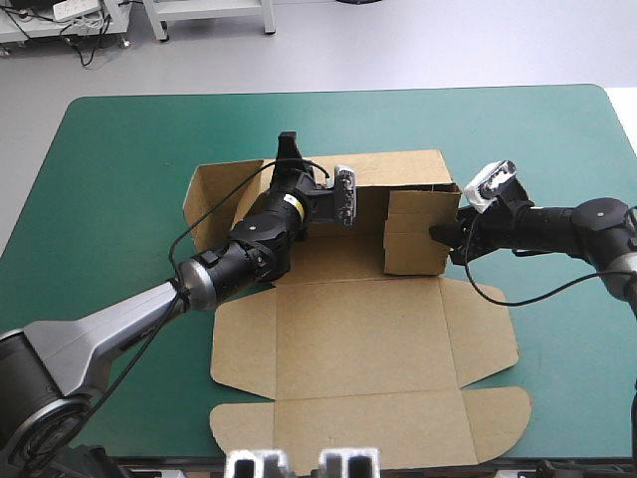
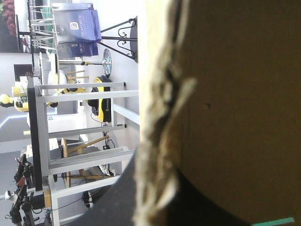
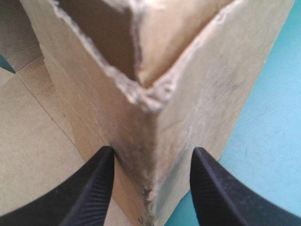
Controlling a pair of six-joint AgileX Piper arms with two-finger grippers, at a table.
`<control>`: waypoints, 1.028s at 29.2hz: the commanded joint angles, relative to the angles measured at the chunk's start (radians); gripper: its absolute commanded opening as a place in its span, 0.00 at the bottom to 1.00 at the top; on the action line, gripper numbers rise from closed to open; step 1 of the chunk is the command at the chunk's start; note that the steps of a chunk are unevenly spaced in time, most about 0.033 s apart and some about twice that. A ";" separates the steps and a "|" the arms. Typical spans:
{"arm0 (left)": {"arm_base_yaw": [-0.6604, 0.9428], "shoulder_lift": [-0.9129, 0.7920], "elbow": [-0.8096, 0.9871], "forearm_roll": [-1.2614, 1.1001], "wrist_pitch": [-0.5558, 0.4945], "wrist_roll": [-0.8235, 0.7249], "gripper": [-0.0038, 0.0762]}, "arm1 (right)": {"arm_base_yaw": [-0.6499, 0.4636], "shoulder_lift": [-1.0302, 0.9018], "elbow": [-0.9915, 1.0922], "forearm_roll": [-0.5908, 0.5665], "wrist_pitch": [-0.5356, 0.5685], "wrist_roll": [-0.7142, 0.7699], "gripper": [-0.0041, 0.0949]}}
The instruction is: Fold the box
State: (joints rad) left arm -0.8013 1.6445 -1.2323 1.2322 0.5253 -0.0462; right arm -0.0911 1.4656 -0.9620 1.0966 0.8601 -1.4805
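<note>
The brown box point(image 1: 368, 339) lies mid-table with its lid flat toward the front edge. Its back wall point(image 1: 408, 169) and right side wall point(image 1: 413, 234) stand raised. My left gripper point(image 1: 291, 157) reaches over the back wall's top edge. In the left wrist view the board's torn edge point(image 2: 160, 117) runs between the black fingers point(image 2: 113, 205), which are shut on it. My right gripper point(image 1: 448, 234) is at the outer corner of the right wall. It stands open, its fingers point(image 3: 94, 188) on either side of that corner point(image 3: 150, 141) and apart from the board.
The box's left side flap point(image 1: 204, 199) stands tilted up. Rounded lid tabs point(image 1: 498, 418) reach close to the table's front edge. Bare teal-green cover point(image 1: 129, 179) stretches to the left, right and behind the box.
</note>
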 commanded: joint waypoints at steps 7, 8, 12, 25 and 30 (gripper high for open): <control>-0.006 -0.026 -0.012 -0.036 -0.009 -0.018 0.03 | 0.006 -0.034 -0.014 0.194 -0.095 -0.004 0.05; -0.006 -0.024 -0.012 -0.036 -0.005 -0.018 0.03 | 0.006 -0.034 -0.010 0.194 -0.095 -0.004 0.04; -0.006 -0.022 -0.012 -0.032 -0.003 -0.018 0.04 | 0.006 -0.034 -0.001 0.185 -0.099 0.008 0.04; -0.004 -0.022 -0.012 0.119 -0.067 -0.017 0.27 | 0.006 -0.034 -0.001 0.157 -0.080 0.048 0.04; -0.004 -0.022 -0.012 0.115 -0.086 -0.108 0.47 | 0.006 -0.034 -0.001 0.135 -0.075 0.064 0.04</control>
State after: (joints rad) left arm -0.8004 1.6575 -1.2211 1.3326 0.4574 -0.0793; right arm -0.0851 1.4637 -0.9453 1.2255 0.7534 -1.4304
